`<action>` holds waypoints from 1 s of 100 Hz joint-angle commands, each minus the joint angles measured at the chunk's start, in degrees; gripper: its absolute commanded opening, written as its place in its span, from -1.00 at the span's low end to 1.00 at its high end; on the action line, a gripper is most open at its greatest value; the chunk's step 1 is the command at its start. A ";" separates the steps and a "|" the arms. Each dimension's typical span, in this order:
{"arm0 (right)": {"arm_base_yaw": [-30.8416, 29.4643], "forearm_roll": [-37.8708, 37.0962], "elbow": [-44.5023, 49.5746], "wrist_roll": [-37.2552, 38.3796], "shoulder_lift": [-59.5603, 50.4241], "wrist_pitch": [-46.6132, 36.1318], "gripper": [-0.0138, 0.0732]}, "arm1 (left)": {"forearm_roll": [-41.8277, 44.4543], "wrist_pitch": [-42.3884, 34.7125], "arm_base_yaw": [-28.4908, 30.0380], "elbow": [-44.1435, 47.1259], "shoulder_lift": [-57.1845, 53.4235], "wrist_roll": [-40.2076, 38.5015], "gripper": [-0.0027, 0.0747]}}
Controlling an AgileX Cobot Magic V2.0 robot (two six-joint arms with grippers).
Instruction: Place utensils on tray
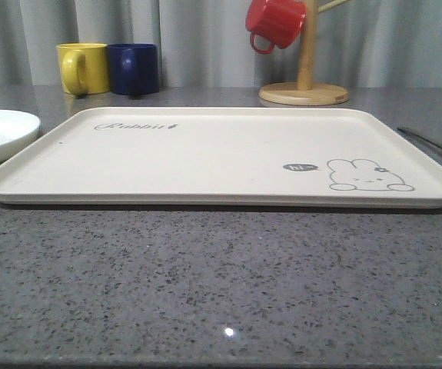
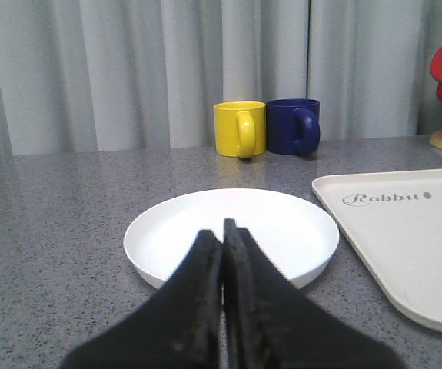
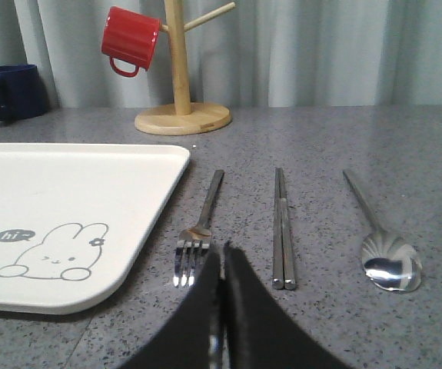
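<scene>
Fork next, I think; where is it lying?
The slim silver metal fork lies on the counter between the cream rectangular tray and the flat metal chopsticks.

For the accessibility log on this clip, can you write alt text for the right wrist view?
A fork, a pair of chopsticks and a spoon lie side by side on the grey counter beside the cream rabbit tray, none on it yet. The right gripper, jaws together, sits near the fork's tines; behind, a red mug hangs on a wooden stand.
</scene>
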 commanded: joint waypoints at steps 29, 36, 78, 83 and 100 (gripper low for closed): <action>-0.26 -0.48 -1.02 -0.47 -1.30 -4.35 -0.84 | -0.09 -4.36 0.11 2.23 -1.90 -0.38 -0.98; -0.26 -0.48 -1.02 -0.47 -1.30 -4.35 -0.84 | -0.09 -4.62 0.11 1.98 -1.90 -0.38 -0.98; -0.26 -0.48 -1.02 -0.47 -1.30 -4.35 -0.84 | -2.50 8.79 0.11 -17.58 6.36 -0.38 -0.98; -0.26 -0.48 -1.02 -0.47 -1.30 -4.35 -0.84 | -2.02 12.57 0.11 -21.49 9.25 -0.38 -0.98; -0.26 -0.48 -1.02 -0.47 -1.30 -4.35 -0.84 | -1.63 27.18 0.11 -36.19 20.98 -0.38 -0.98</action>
